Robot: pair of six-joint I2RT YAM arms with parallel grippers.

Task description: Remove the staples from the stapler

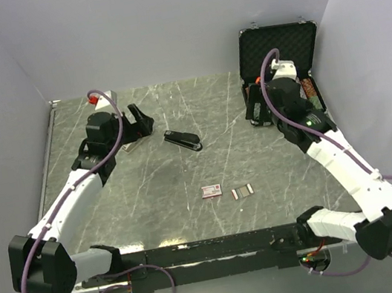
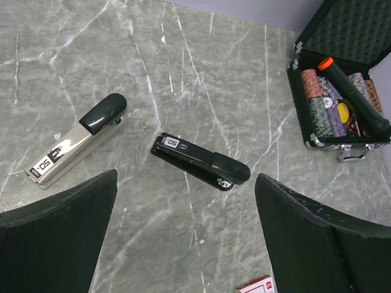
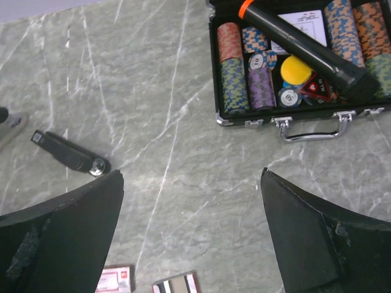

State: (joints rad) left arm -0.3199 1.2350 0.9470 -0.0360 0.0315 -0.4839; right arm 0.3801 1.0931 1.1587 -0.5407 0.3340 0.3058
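Note:
The stapler (image 1: 182, 140) is slim and black and lies closed on the marble table, left of centre. In the left wrist view the stapler (image 2: 200, 162) sits just beyond my open left gripper (image 2: 186, 198), untouched. My left gripper (image 1: 141, 122) hovers just left of it. The staples (image 1: 242, 192) are short silvery strips near the front centre, also low in the right wrist view (image 3: 175, 284). My right gripper (image 1: 256, 110) hangs open by the case, with only bare table between its fingers (image 3: 190, 183). The stapler (image 3: 70, 154) shows at that view's left.
A red-and-white flat box (image 1: 212, 190) lies beside the staples. An open black case (image 1: 278, 50) at the back right holds poker chips and a black tube with an orange tip (image 3: 305, 43). A larger silver stapler (image 2: 76, 141) lies left of the black one.

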